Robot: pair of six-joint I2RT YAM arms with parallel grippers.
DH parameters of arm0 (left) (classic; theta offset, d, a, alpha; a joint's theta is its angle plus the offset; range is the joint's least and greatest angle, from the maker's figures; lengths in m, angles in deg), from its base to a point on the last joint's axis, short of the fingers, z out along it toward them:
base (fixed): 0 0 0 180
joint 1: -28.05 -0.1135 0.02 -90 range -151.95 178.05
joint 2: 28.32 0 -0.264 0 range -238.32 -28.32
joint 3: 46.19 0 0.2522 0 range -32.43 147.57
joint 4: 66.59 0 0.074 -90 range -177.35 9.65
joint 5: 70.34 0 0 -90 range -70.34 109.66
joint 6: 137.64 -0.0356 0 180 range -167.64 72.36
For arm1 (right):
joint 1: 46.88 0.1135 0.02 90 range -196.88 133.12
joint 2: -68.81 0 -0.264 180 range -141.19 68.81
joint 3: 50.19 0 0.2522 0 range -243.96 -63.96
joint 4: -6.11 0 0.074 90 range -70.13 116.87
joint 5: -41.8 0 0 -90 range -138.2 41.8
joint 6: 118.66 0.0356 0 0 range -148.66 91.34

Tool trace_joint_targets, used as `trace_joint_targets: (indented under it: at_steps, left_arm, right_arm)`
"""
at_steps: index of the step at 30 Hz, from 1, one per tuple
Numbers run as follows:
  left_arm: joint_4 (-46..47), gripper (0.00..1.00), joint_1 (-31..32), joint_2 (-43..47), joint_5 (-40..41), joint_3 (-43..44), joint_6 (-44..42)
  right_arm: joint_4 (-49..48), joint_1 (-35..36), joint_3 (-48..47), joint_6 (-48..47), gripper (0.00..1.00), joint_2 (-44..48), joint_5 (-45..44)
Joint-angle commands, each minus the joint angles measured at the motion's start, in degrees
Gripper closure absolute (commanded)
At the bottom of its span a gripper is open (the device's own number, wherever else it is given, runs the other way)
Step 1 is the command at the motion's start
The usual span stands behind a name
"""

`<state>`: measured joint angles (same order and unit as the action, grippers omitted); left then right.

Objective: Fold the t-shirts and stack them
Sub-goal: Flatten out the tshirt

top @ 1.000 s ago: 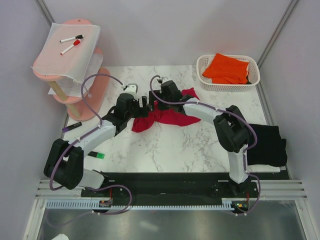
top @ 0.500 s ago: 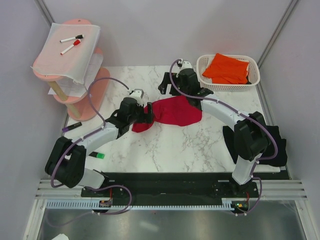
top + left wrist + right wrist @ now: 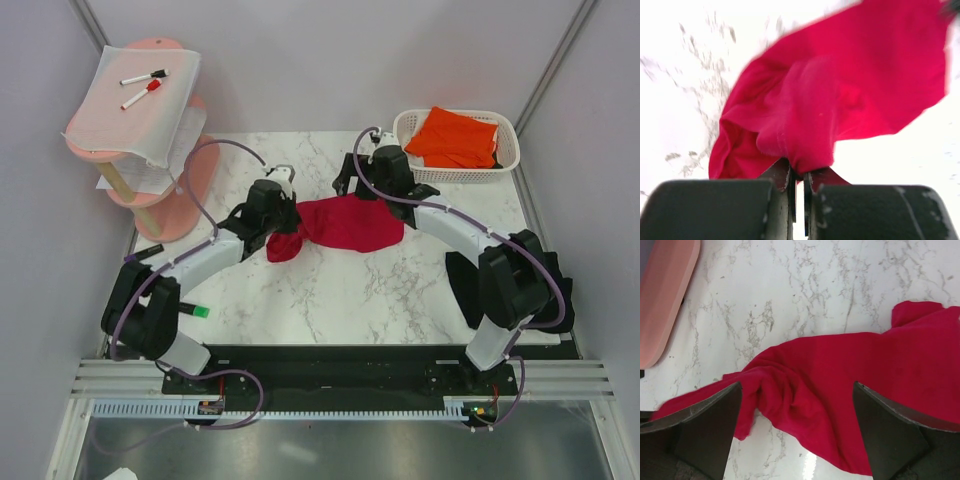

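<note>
The crimson red t-shirt (image 3: 350, 224) lies crumpled and partly spread on the marble table (image 3: 330, 290). My left gripper (image 3: 799, 172) is shut on a bunched fold at the shirt's left end (image 3: 805, 145); from above it sits at that end (image 3: 284, 216). My right gripper (image 3: 796, 390) hovers open over the shirt's back edge (image 3: 840, 390), and nothing is between its fingers (image 3: 715, 410). From above, the right gripper (image 3: 352, 186) is behind the shirt. The orange t-shirt (image 3: 455, 136) is in the basket. The black t-shirt (image 3: 543, 290) lies at the right edge, partly hidden by the right arm.
A white basket (image 3: 506, 163) stands at the back right. A pink tiered stand (image 3: 178, 205) at the back left carries a white sheet with marker pens (image 3: 140, 95). A green marker (image 3: 197, 311) and a dark one (image 3: 148, 251) lie near the left edge.
The left gripper went from open to shut on the red shirt's left end. The right arm swung back and right, away from the shirt, which now lies more spread out.
</note>
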<state>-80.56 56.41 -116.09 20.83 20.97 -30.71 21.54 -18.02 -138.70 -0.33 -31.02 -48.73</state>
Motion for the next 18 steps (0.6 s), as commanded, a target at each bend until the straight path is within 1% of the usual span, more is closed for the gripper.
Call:
trace_joint_targets:
  at_steps: [1,3,4,5,8,9,10,11,12,13,14,15,16,18]
  left_arm:
    - [-2.25,0.98,1.69,7.69,-0.64,8.09,-2.42]
    - [-4.26,0.98,3.01,8.05,-0.9,10.65,-3.3]
    - [-4.8,0.98,4.5,8.05,-0.91,13.36,-3.57]
    - [-5.32,0.98,5.47,7.7,-2.56,14.78,-3.92]
    - [-7.08,0.98,9.86,5.68,-5.11,21.28,-4.71]
    - [-8.22,0.98,12.57,4.72,-5.91,23.21,-4.97]
    - [-8.93,0.98,14.08,3.06,-6.7,27.58,-5.32]
    - [-9.45,0.98,15.57,1.91,-8.1,29.89,-5.94]
    - [-10.16,0.98,18.63,1.03,-8.9,32.35,-6.2]
    - [-11.29,0.98,20.4,0.24,-9.08,37.42,-6.64]
    - [-12.09,0.98,22.07,-1.6,-9.34,40.08,-7.78]
    - [-12.79,0.98,25.31,-2.4,-9.26,42.81,-8.48]
    - [-14.89,0.98,26.65,-3.28,-9.08,48.49,-9.19]
    - [-16.4,0.98,28.58,-4.25,-7.42,53.62,-10.16]
  right_arm:
    - [-1.23,-3.89,3.36,1.02,0.02,4.11,-2.28]
    - [-1.23,-6.61,4.33,1.28,0.02,5.34,-2.19]
    - [-1.23,-7.41,5.3,1.46,0.02,5.87,-2.71]
    - [-0.97,-8.37,5.57,1.37,0.02,6.31,-3.06]
    - [0.87,-12.33,6.53,0.67,0.02,7.98,-4.47]
    - [1.57,-14.6,6.71,0.58,0.02,8.68,-5.08]
    - [2.54,-15.75,7.32,0.49,0.02,9.12,-5.87]
    - [2.89,-18.2,7.59,0.49,0.02,9.91,-5.97]
    - [3.25,-19.53,7.94,0.58,0.02,10.27,-6.06]
    - [3.6,-20.68,8.9,0.67,0.02,10.62,-5.88]
    - [3.69,-22.95,9.34,0.75,0.02,11.23,-5.27]
    - [3.6,-23.93,9.78,0.75,0.02,11.41,-5.0]
    - [3.6,-24.72,10.57,0.84,0.02,11.59,-4.65]
    - [3.69,-26.75,11.28,0.58,0.02,12.03,-3.77]
